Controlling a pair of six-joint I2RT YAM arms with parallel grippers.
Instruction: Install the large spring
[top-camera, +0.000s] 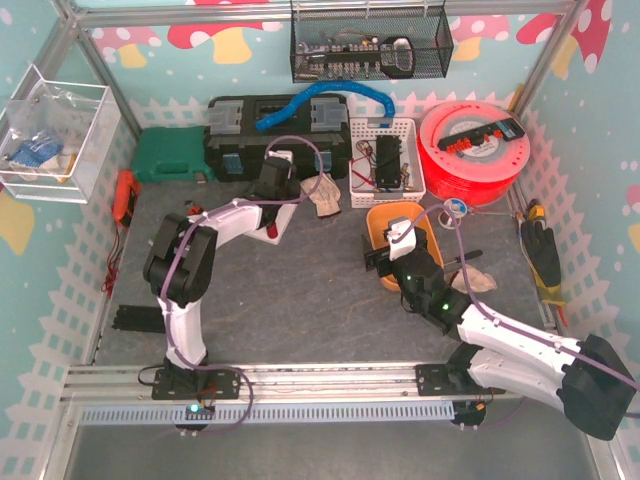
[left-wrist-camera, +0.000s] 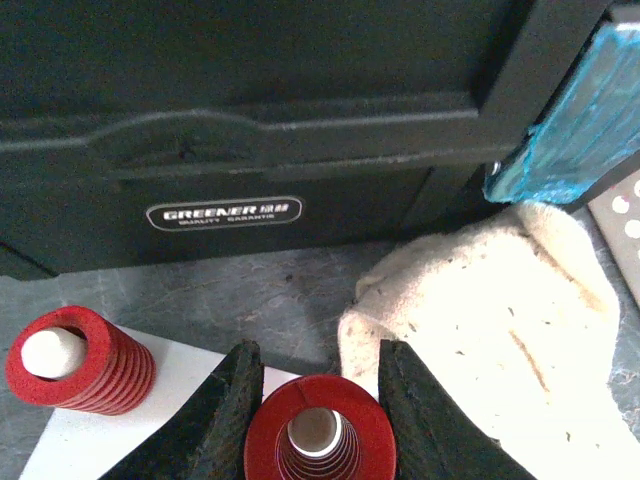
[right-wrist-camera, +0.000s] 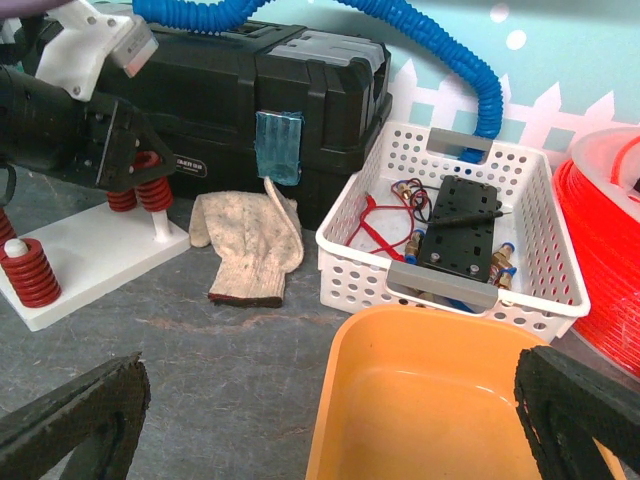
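Note:
My left gripper (left-wrist-camera: 315, 400) is shut on the large red spring (left-wrist-camera: 320, 435), which sits over a white peg on the white base (left-wrist-camera: 90, 440). The peg's tip shows inside the coil. A second red spring (left-wrist-camera: 80, 360) stands on its own peg to the left. In the right wrist view the left gripper (right-wrist-camera: 110, 150) holds the spring (right-wrist-camera: 152, 193) upright on the base (right-wrist-camera: 90, 250), with another spring (right-wrist-camera: 28, 270) at the base's near corner. My right gripper (right-wrist-camera: 330, 410) is open and empty above the orange bin (right-wrist-camera: 430, 400). The top view shows both grippers, left (top-camera: 272, 200) and right (top-camera: 385, 262).
A black toolbox (left-wrist-camera: 250, 120) stands just behind the base. A cream work glove (left-wrist-camera: 500, 330) lies to its right. A white basket of parts (right-wrist-camera: 450, 230) and a red filament spool (right-wrist-camera: 610, 230) stand behind the orange bin.

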